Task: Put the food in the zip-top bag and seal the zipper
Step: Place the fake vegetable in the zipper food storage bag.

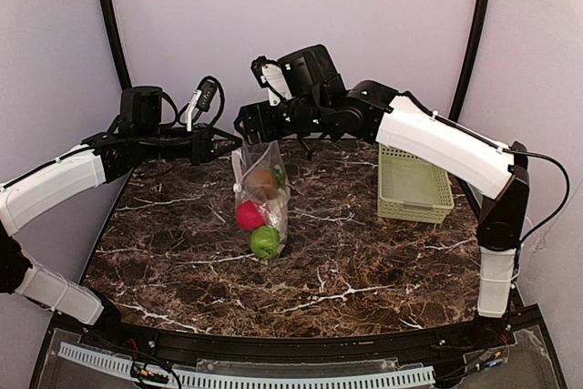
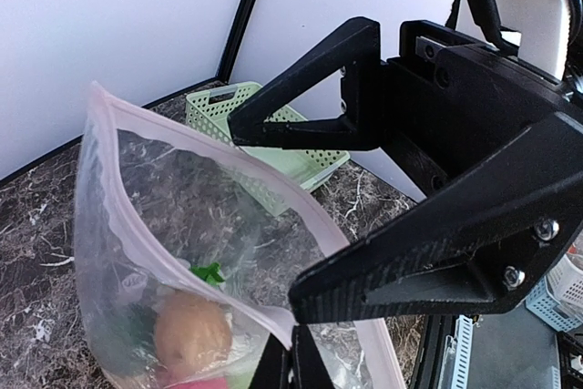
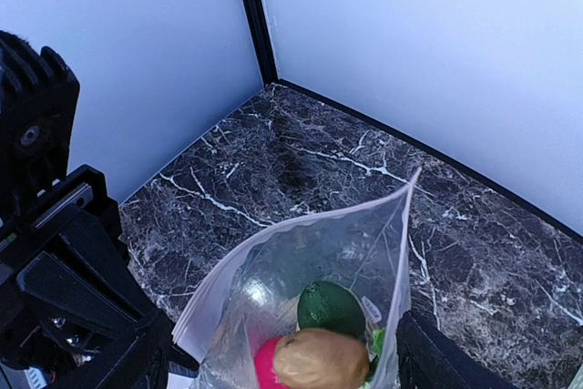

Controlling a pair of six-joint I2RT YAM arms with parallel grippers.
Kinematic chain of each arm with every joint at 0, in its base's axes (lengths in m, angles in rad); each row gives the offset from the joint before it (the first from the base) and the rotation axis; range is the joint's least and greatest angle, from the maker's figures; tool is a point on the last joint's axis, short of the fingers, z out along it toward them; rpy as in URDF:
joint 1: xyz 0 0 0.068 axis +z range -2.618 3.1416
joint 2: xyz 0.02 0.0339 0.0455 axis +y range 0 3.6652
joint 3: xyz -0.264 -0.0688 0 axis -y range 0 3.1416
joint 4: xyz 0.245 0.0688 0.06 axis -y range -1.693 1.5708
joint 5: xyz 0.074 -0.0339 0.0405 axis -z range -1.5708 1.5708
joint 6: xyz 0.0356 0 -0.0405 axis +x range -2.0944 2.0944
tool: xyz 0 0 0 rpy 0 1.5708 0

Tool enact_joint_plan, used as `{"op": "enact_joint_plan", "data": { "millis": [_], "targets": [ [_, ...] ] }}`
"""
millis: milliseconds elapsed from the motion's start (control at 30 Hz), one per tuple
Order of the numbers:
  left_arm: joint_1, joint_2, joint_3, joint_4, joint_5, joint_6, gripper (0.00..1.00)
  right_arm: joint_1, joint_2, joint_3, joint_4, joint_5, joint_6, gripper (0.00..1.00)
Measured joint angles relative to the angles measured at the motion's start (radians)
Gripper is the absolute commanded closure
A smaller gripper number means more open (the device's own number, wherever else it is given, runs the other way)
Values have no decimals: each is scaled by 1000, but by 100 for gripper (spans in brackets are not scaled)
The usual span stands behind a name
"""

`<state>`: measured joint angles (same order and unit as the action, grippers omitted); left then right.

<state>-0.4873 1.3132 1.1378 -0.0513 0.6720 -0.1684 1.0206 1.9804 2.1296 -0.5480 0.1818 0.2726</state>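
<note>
Bag [image 1: 260, 190] hangs upright over the middle of the tabletop [image 1: 364, 266], mouth up and gaping, zipper [image 2: 273, 184] unsealed. We see the left gripper [image 1: 232, 145] clamped tight on one corner of the top edge. Right gripper [image 1: 244, 127] sits just beside it at the same rim, jaws spread wide, gripping nothing. Inside we count a brown piece [image 1: 262, 181] on top, a dark green piece [image 3: 330, 307] next to it, a red apple [image 1: 250, 216] lower and a green apple [image 1: 265, 241] at the bottom. We cannot tell if the bag's bottom touches the tabletop. Pale green basket [image 1: 414, 189] stands to the right, well apart.
</note>
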Motion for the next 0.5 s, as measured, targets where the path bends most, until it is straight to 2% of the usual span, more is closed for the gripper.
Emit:
{"op": "enact_joint_plan", "data": {
  "millis": [267,500],
  "targets": [
    [0,0,0,0,0,0,99,0,0,0,-7,6,-5,14],
    [0,0,0,0,-2,0,99,0,-12,-10,-9,63,-29,25]
  ]
}}
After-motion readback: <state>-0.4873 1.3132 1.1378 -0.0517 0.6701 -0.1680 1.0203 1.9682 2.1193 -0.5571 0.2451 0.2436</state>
